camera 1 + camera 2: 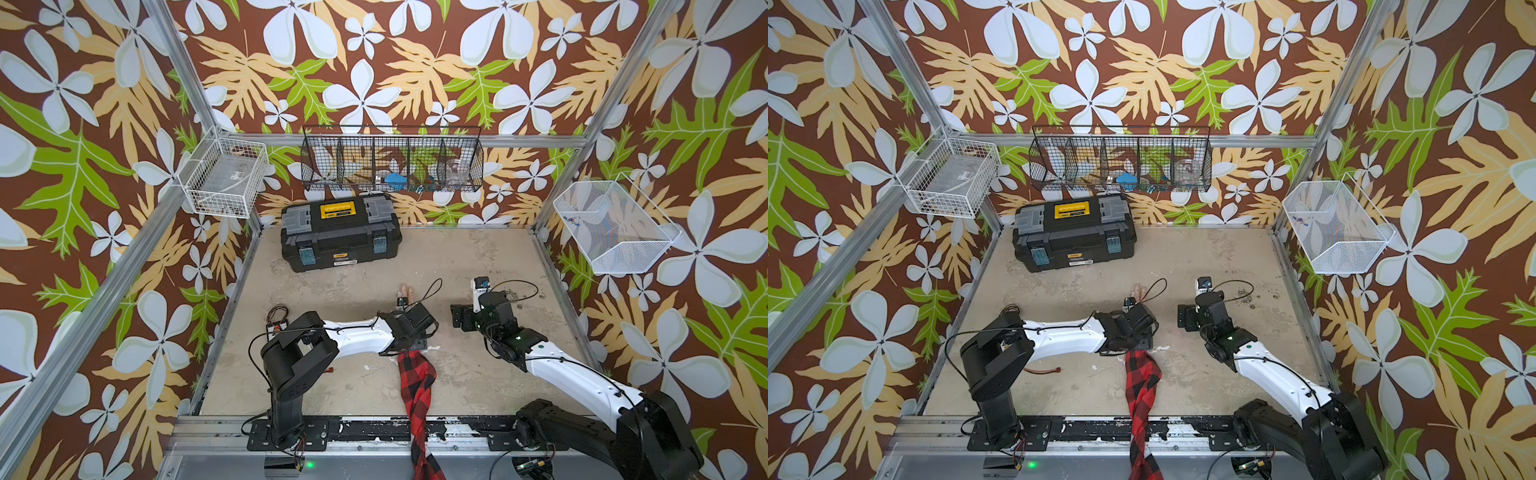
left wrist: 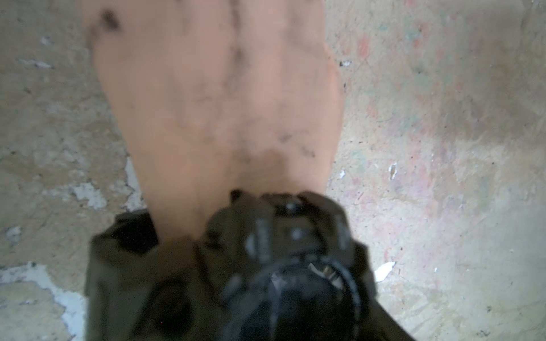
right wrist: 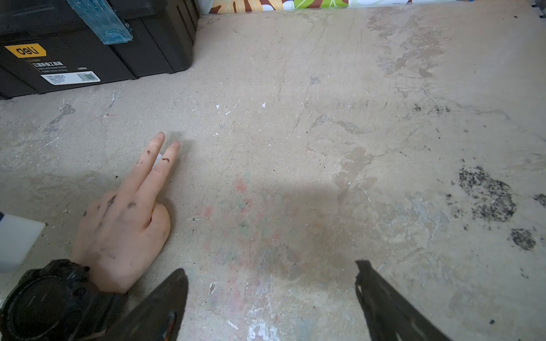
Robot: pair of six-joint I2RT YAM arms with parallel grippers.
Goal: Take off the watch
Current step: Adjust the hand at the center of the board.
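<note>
Scuffed tabletop [image 3: 325, 118], watch [image 3: 50, 301] (worn by a hand [image 3: 118, 230]) beneath left claw [image 1: 402, 306]

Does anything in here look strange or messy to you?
Yes. A pale hand wearing a black watch lies flat on the table. It is smeared with dark marks, with only two fingers stretched out. Black crumbs are scattered across the same worn, stained surface.

Left arm [image 1: 361, 332] crosses the plaid sleeve [image 1: 415, 382], seemingly reaching the dummy hand [image 1: 405, 290].
</note>
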